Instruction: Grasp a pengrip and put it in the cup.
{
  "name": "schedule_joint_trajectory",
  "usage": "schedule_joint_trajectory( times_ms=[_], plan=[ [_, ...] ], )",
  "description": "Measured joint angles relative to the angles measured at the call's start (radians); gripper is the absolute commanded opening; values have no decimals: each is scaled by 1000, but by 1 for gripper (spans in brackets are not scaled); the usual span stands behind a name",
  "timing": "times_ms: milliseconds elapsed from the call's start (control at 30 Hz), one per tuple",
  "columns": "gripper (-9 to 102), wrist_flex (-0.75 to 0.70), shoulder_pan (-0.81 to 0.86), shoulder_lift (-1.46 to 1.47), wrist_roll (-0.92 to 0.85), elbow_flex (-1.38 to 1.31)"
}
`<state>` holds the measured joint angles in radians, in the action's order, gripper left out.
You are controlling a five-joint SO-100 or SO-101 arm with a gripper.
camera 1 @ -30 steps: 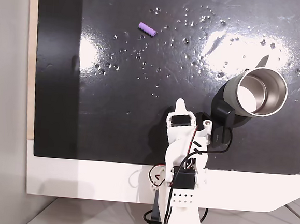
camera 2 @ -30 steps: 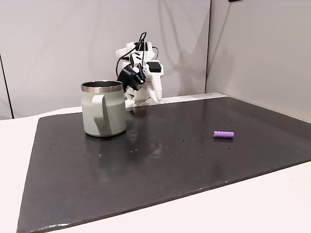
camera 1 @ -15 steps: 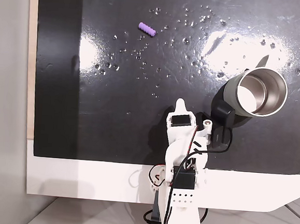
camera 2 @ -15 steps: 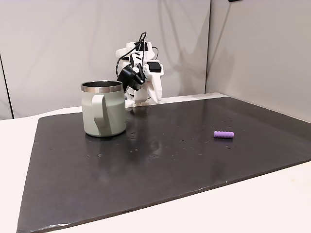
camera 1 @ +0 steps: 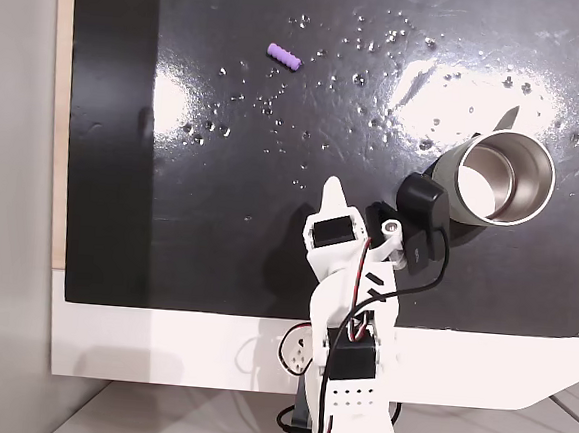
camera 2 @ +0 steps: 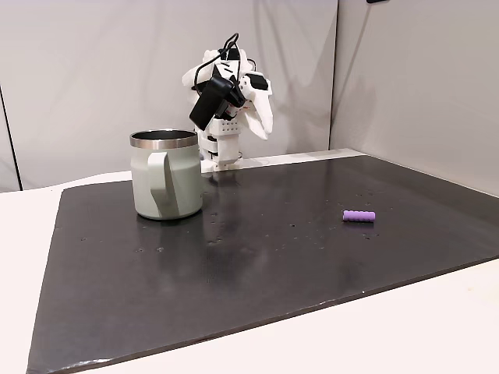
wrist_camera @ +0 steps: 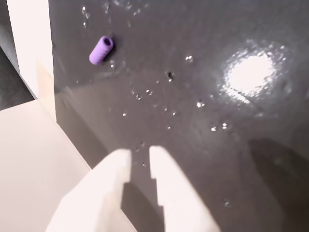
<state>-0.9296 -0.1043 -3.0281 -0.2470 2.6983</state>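
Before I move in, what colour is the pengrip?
Light purple; the pengrip shows best in the wrist view, lying on the black mat.

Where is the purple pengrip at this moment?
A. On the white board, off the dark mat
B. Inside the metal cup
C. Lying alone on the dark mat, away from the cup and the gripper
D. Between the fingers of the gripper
C: the pengrip lies by itself on the dark mat, far from the cup; in the wrist view the gripper holds nothing, and its fingers are shut.
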Motion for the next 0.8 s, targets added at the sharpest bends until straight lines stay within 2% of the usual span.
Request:
schedule_joint_trajectory(
  times_ms=[400, 800],
  plan=[
    [1, -84, -150, 534, -8, -472],
    [2, -258, -221, 1028, 118, -868]
  ],
)
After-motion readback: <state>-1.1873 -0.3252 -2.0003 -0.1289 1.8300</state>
